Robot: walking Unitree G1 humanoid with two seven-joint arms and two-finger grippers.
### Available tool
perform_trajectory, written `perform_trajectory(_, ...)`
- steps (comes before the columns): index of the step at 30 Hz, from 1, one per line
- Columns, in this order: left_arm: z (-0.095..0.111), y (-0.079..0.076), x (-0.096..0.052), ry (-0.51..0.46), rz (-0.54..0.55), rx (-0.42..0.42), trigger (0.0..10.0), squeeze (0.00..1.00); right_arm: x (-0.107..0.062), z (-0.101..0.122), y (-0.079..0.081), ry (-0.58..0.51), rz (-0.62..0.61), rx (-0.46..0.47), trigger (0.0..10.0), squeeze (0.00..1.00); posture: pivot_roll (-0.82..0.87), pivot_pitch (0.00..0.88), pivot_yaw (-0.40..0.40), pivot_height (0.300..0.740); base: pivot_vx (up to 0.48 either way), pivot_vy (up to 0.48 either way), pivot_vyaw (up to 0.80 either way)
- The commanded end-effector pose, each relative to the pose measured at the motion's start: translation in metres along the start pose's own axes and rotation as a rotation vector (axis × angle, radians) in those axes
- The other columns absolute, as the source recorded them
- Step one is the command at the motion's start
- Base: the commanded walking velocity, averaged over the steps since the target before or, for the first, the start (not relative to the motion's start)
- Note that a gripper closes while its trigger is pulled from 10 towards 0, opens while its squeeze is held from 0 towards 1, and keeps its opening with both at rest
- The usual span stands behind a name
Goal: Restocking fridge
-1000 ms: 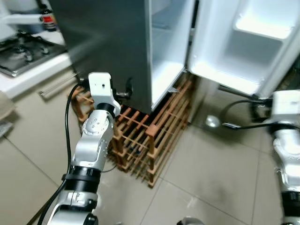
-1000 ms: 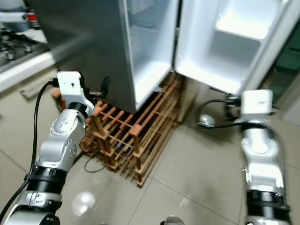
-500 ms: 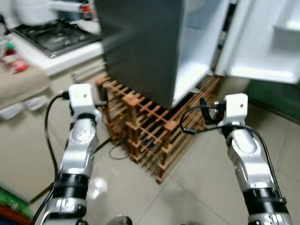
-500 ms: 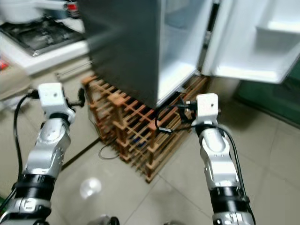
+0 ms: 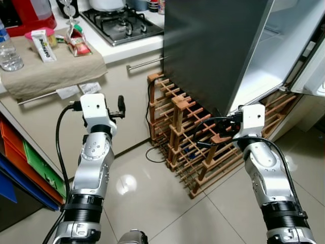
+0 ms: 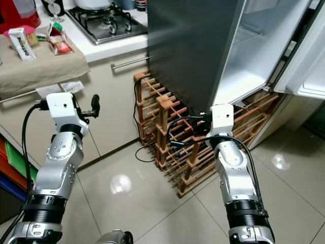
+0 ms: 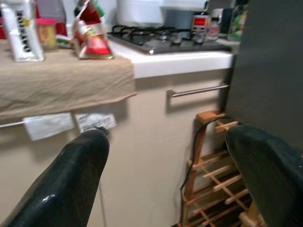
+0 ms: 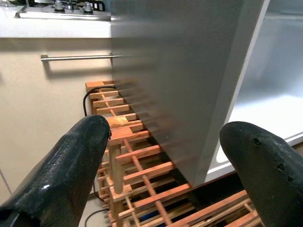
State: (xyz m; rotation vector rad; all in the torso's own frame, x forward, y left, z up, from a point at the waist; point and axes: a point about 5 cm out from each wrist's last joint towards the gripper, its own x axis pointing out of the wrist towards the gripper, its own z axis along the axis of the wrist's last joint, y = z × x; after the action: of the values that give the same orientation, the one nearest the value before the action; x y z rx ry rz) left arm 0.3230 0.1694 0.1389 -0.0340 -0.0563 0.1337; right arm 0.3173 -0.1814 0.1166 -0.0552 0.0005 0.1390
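Where the tiled floor (image 5: 152, 203) shines nearest the camera, both arms are raised at mid-height. Left gripper (image 7: 165, 179): fingers spread wide, holding nothing, level with the cream cabinet (image 5: 61, 122) front. Right gripper (image 8: 165, 161): fingers likewise parted and empty, hanging just before the wooden rack (image 5: 193, 147). Rack: slatted, reddish-brown, standing on the floor against the base of the fridge (image 5: 213, 46), with a black cable (image 5: 152, 152) looped at its foot. Fridge: dark grey side panel facing the camera, its door (image 6: 310, 61) swung open to the right, white interior (image 6: 254, 56) visible with a bare lower shelf. Coloured bins (image 5: 20, 162), orange, green and blue, sit low at the far left under the counter. Counter (image 5: 122, 48): white top with a beige cloth (image 5: 45, 71) draped over its edge; two paper tags hang below the cloth. On the cloth: a white carton (image 5: 42, 43), a red-and-green packet (image 5: 76, 43), a clear bottle (image 5: 7, 51). Cabinet handle (image 5: 144, 63): horizontal metal bar beside the fridge. Farthest back: gas hob (image 5: 122, 23) with a pot (image 5: 106, 4) on it, and a red appliance (image 5: 28, 12) at the counter's rear.
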Motion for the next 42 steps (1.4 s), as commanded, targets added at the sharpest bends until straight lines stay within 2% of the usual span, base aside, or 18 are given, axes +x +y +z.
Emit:
perform_trajectory(1,-0.001,0.009,-0.001,0.011,0.042,0.002,10.0,0.00,0.002,0.002,-0.001,-0.022,-0.007,0.014,10.0,0.20,-0.07,0.000,-0.001,0.740,0.000,0.000,0.48)
perform_trajectory(5,-0.005,0.012,-0.001,0.014,0.055,-0.005,10.0,0.00,0.003,-0.002,0.004,-0.020,-0.008,0.015,10.0,0.22,-0.08,0.000,-0.002,0.740,0.000,0.000,0.48)
perform_trajectory(8,-0.004,0.005,-0.001,0.002,0.013,-0.009,10.0,0.00,0.007,0.000,0.006,-0.030,-0.002,0.010,10.0,0.24,-0.08,0.000,-0.002,0.740,0.000,0.000,0.48)
perform_trajectory(10,-0.003,0.001,0.001,0.008,0.011,0.019,10.0,0.00,0.011,0.002,0.007,-0.031,0.000,0.009,10.0,0.25,-0.08,0.000,-0.008,0.740,0.000,0.000,0.48)
perform_trajectory(11,0.001,-0.001,0.000,-0.015,-0.006,-0.014,10.0,0.00,0.013,0.005,0.009,-0.042,0.013,0.007,10.0,0.26,-0.08,0.000,-0.010,0.740,0.000,0.000,0.49)
perform_trajectory(18,0.000,0.004,0.003,0.003,0.045,-0.046,10.0,0.00,0.019,0.009,0.018,-0.068,0.032,0.005,10.0,0.28,-0.06,0.000,0.009,0.740,0.292,-0.377,0.48)
perform_trajectory(20,0.000,0.004,0.003,0.009,0.035,-0.025,10.0,0.00,0.020,0.010,0.018,-0.071,0.033,0.007,10.0,0.29,-0.05,0.000,0.005,0.740,0.281,-0.384,0.48)
perform_trajectory(25,-0.008,0.009,-0.001,0.039,0.053,-0.011,10.0,0.00,0.017,0.005,0.018,-0.060,0.044,0.006,10.0,0.30,-0.04,0.000,-0.016,0.740,0.000,0.000,0.48)
perform_trajectory(33,-0.009,0.015,-0.005,0.038,0.107,-0.054,10.0,0.00,0.013,0.000,0.022,-0.044,0.085,-0.005,10.0,0.31,-0.04,0.000,-0.034,0.740,0.000,0.000,0.48)
perform_trajectory(36,-0.007,0.010,-0.005,0.025,0.066,-0.025,10.0,0.00,0.011,0.004,0.017,-0.081,0.047,0.015,10.0,0.33,-0.03,0.000,-0.037,0.740,0.000,0.000,0.48)
perform_trajectory(37,-0.001,0.007,-0.009,-0.028,-0.016,0.054,10.0,0.00,0.008,0.009,0.008,-0.127,-0.020,0.036,10.0,0.33,-0.04,0.000,-0.031,0.740,0.000,0.000,0.45)
perform_trajectory(38,-0.001,0.013,-0.013,-0.047,-0.030,0.075,10.0,0.00,0.005,0.011,0.003,-0.135,-0.057,0.032,10.0,0.33,-0.05,0.000,-0.027,0.740,0.000,0.000,0.45)
perform_trajectory(40,-0.006,0.027,-0.020,-0.023,-0.006,0.063,10.0,0.00,-0.002,0.009,-0.003,-0.128,-0.091,-0.003,10.0,0.34,-0.05,0.000,-0.025,0.740,0.000,0.000,0.46)
perform_trajectory(42,-0.015,0.032,-0.025,0.023,0.020,0.025,10.0,0.00,-0.007,0.004,-0.004,-0.108,-0.095,-0.014,10.0,0.34,-0.05,0.000,-0.024,0.740,0.000,0.000,0.45)
